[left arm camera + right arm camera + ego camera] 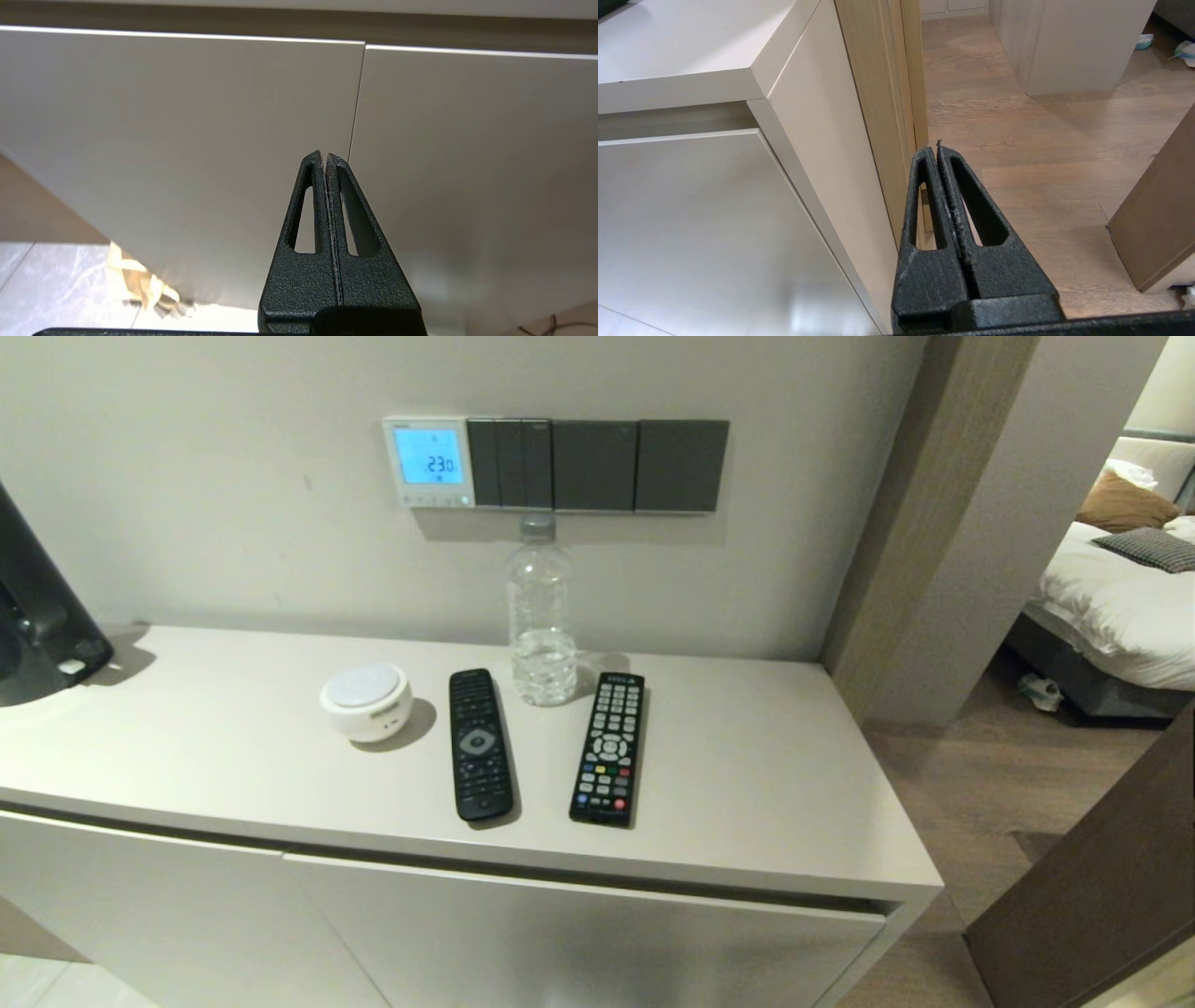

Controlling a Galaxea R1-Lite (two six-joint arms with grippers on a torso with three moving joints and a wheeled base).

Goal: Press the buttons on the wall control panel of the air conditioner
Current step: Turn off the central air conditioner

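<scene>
Both grippers, left gripper point(325, 155) and right gripper point(937, 145), hang clenched below the worktop's front edge; wall control panel point(428, 462) sits above its back edge, where reaching risks toppling the bottle point(541, 616)

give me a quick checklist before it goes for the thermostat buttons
1. Air conditioner's wall control panel lit, reading 23.0: ok.
2. Buttons along its bottom edge unobstructed: ok.
3. Water bottle stands under the switch plates, right of the panel; may crowd a right-arm approach: cannot tell.
4. Left end effector shut, low before the cabinet doors: ok.
5. Right end effector shut, beside the cabinet's end: ok.
6. Either end effector near the panel: not ok.
</scene>
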